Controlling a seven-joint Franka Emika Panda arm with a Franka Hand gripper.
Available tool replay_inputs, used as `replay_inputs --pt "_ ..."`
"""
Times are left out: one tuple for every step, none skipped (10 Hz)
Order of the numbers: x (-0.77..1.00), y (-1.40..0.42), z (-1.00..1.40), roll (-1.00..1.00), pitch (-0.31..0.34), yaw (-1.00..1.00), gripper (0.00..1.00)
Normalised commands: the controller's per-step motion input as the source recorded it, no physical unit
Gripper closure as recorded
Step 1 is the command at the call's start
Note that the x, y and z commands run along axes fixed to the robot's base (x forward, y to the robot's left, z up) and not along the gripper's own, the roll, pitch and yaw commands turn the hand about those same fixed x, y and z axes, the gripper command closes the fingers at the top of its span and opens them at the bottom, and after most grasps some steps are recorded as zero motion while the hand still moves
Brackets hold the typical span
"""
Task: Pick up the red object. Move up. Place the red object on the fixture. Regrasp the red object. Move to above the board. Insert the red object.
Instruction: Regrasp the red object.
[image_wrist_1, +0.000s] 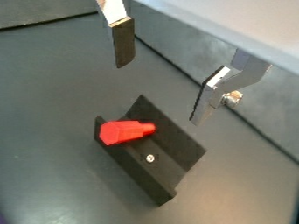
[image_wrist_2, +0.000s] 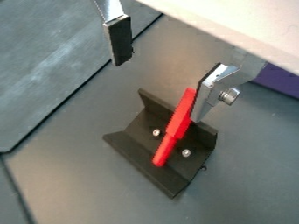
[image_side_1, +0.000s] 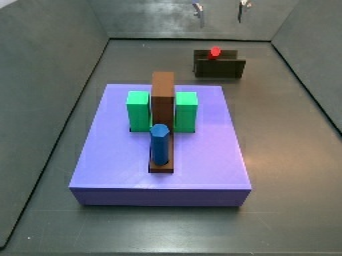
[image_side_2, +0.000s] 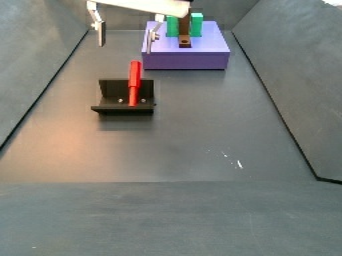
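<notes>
The red object (image_wrist_2: 176, 128) leans against the fixture (image_wrist_2: 149, 153) wall, untouched. The gripper (image_wrist_2: 163, 68) hangs above it, jaws spread and holding nothing. Bare floor (image_side_2: 201, 130) separates the fixture from the board (image_side_2: 187, 52).

The end effector (image_side_1: 221, 9) is cropped by the frame's upper edge — only its fingertips show.

One red object (image_side_1: 214, 52), one fixture (image_side_1: 221, 68), one board (image_side_1: 163, 150) — two green blocks (image_side_1: 139, 110), hand (image_wrist_2: 163, 66) above fixture.

floor (image_side_2: 201, 190): dark grey, under my gripper (image_side_2: 130, 27), fingers apart
on it: fixture (image_side_2: 123, 103), board (image_side_1: 160, 150)
</notes>
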Motion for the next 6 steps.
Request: replay_inputs --pt "0.0 -0.15 0.03 1.0 -0.117 0.21 0.0" --pt "0.0 -0.14 0.03 1.0 -0.106 0.21 0.0" --pt "0.0 -0.14 0.02 1.0 -0.077 0.21 0.0" --pt "0.0 -0.14 0.02 1.0 -0.057 0.21 0.0" --pt "0.0 -0.14 0.02 1.0 -0.054 0.19 0.0" --pt "0.0 -0.17 0.03 1.0 -0.063 0.15 0.0"
